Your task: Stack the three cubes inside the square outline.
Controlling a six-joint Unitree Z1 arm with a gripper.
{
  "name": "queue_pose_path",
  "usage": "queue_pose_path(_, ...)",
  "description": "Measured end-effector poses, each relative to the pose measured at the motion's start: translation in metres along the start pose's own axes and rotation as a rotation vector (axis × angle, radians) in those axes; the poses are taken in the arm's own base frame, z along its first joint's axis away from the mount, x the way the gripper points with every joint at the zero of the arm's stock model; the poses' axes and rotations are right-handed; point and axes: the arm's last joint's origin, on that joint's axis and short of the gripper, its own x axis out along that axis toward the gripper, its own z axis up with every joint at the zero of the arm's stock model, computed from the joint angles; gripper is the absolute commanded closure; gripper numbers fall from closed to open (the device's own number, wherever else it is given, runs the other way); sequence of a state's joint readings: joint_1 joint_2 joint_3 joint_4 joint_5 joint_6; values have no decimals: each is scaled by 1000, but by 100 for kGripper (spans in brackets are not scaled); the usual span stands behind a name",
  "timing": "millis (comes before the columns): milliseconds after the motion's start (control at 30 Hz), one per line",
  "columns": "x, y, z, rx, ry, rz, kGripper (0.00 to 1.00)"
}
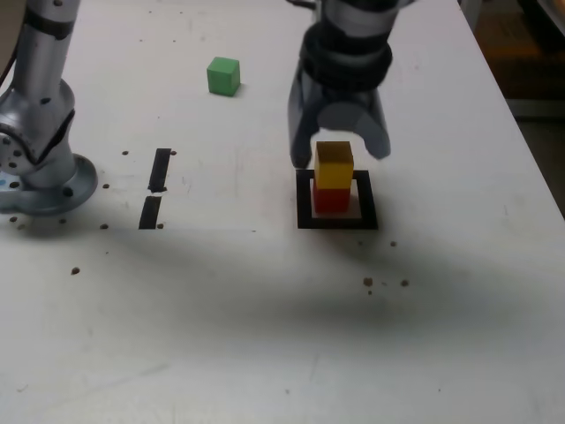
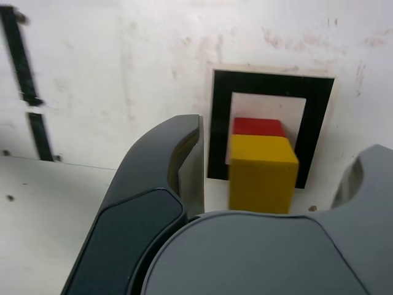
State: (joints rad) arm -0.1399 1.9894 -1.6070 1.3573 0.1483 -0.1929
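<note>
We've got the yellow cube sitting on the red cube, both inside the square outline on the worktop. Pincer is spread, jaws either side of the yellow w/ gaps, not gripping. Best move, we reckon: lift straight up, no sideways drift, so neither jaw clips the stack. Then go for the green cube, well apart towards the exterior view's left. No brands, labels or writing we can read.

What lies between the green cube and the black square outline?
Only bare white table separates the green cube from the square outline, as the exterior view shows.
</note>
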Motion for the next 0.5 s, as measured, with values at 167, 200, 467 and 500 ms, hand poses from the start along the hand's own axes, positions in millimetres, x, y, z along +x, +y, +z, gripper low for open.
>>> queue_pose_path(167,-24,22,-36,24,-16,41,0)
queue_pose_path(200,-27,31,-43,35,-18,49,0)
queue_pose_path(467,-27,108,-117,47,-28,91,1)
queue_pose_path(500,-29,116,-125,40,-50,103,1)
